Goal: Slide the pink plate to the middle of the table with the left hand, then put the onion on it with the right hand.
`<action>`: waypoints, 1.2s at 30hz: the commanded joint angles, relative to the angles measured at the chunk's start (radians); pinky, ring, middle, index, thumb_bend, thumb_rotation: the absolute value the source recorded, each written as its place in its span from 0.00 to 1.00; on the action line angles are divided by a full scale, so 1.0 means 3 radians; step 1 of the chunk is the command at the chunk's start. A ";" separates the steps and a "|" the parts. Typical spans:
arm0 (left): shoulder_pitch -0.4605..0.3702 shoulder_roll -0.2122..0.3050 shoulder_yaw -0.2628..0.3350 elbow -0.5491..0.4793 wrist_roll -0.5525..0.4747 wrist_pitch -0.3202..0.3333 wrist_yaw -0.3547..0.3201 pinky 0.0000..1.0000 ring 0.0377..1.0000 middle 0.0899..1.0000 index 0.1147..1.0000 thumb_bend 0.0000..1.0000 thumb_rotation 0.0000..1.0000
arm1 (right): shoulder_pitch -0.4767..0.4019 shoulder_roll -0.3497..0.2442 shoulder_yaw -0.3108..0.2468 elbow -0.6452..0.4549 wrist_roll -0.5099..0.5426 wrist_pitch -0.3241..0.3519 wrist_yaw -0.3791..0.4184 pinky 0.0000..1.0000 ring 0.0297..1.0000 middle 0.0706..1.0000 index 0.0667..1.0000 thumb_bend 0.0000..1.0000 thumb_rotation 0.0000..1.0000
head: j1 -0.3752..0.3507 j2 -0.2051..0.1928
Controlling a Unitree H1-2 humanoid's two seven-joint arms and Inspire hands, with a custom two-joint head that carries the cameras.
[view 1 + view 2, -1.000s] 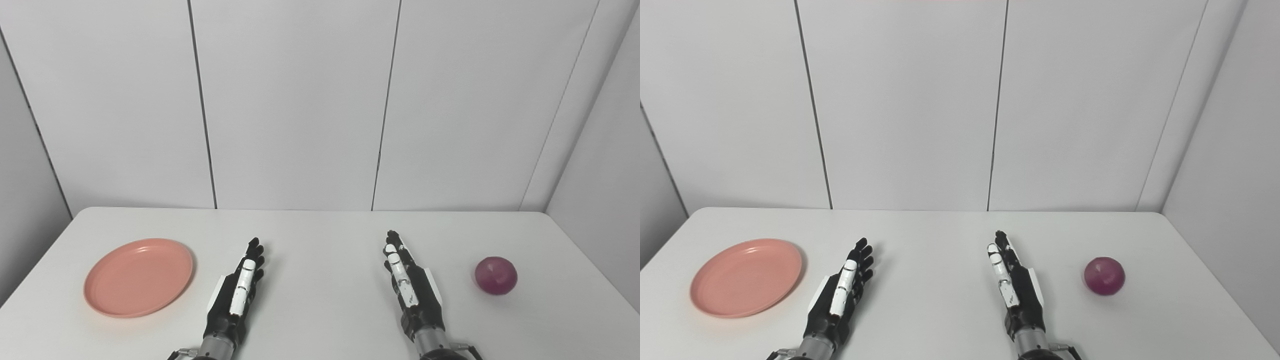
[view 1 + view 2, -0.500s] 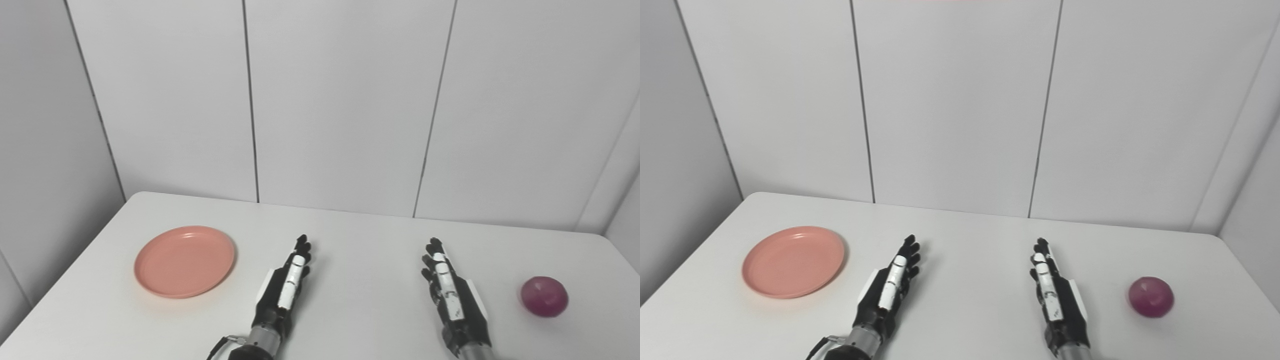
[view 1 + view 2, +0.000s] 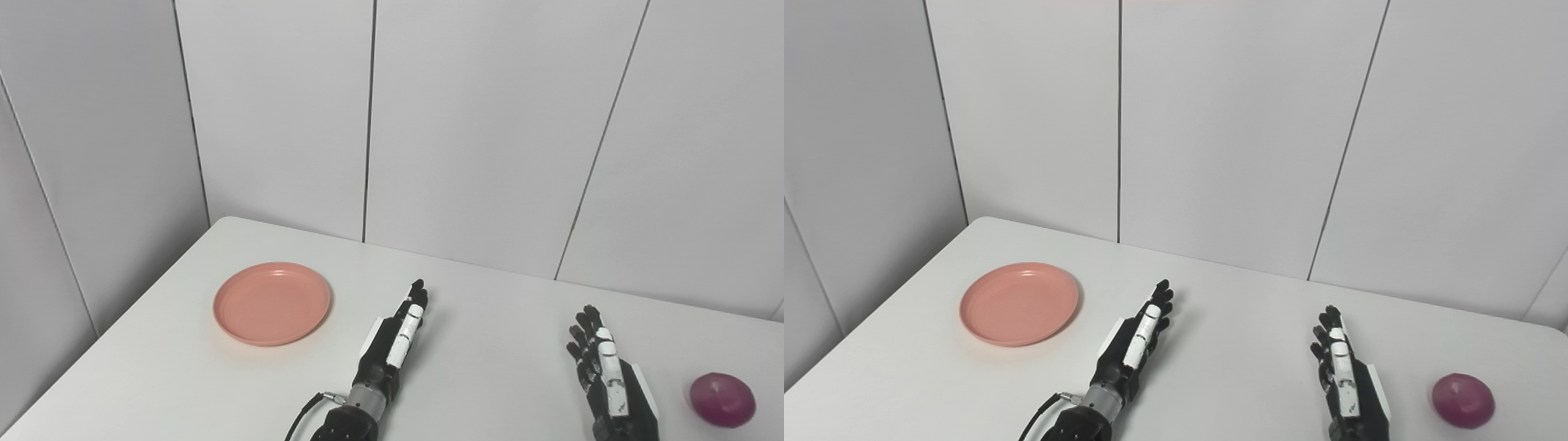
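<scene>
step: plate point(image 3: 272, 302) slide not begun | left hand point(image 3: 393, 340) flat, fingers together, empty; right hand point(image 3: 606, 380) likewise | next: I reach left to plate rim; onion point(image 3: 721, 400) waits

Left hand point(image 3: 392, 349): black, thin fingers, white strips along the top of one finger.
Left hand side: a flat white plate on the outer edge.
Left wrist point(image 3: 366, 401): a shiny silver ring, then a black arm part below.
Left cable point(image 3: 304, 415): thin, black, curved, plugged in with a small silver end by the wrist.
Right hand point(image 3: 1344, 380): black, with white strips in a row down one finger.
Right hand side: a white plate on the outer edge.
Right fingertips point(image 3: 1327, 314): dark and rounded.
Right wrist: cut off by the picture edge.
</scene>
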State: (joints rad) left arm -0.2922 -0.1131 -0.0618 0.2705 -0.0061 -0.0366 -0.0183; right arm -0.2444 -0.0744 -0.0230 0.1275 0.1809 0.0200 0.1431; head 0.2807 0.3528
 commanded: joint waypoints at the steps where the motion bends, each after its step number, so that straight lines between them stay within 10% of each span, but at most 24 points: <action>1: -0.0172 0.0025 0.0013 -0.0158 0.0010 -0.0099 0.0002 1.00 1.00 1.00 0.99 0.59 1.00 | -0.0115 -0.0014 -0.0015 -0.0052 0.0024 -0.0107 0.0043 1.00 1.00 1.00 1.00 0.39 1.00 | 0.0000 -0.0004; 15: -0.0223 0.0302 0.0091 -0.0493 -0.0150 0.0204 -0.0193 1.00 1.00 0.99 0.99 0.64 1.00 | -0.0110 -0.0046 -0.0023 -0.0070 0.0021 -0.0099 0.0047 1.00 1.00 1.00 1.00 0.36 1.00 | 0.0081 -0.0033; 36: -0.0386 0.0708 0.0539 -0.0379 -0.0310 0.0074 -0.0119 1.00 0.99 0.99 0.98 0.62 1.00 | -0.0094 -0.0042 -0.0077 -0.0344 0.0051 0.0190 -0.0052 1.00 1.00 1.00 1.00 0.25 1.00 | 0.0455 -0.0154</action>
State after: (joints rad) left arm -0.3509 0.0823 0.0904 0.1883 -0.0909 0.0207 -0.0573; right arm -0.2444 -0.0882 -0.0412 0.0680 0.1927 0.0634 0.1325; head 0.4172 0.3053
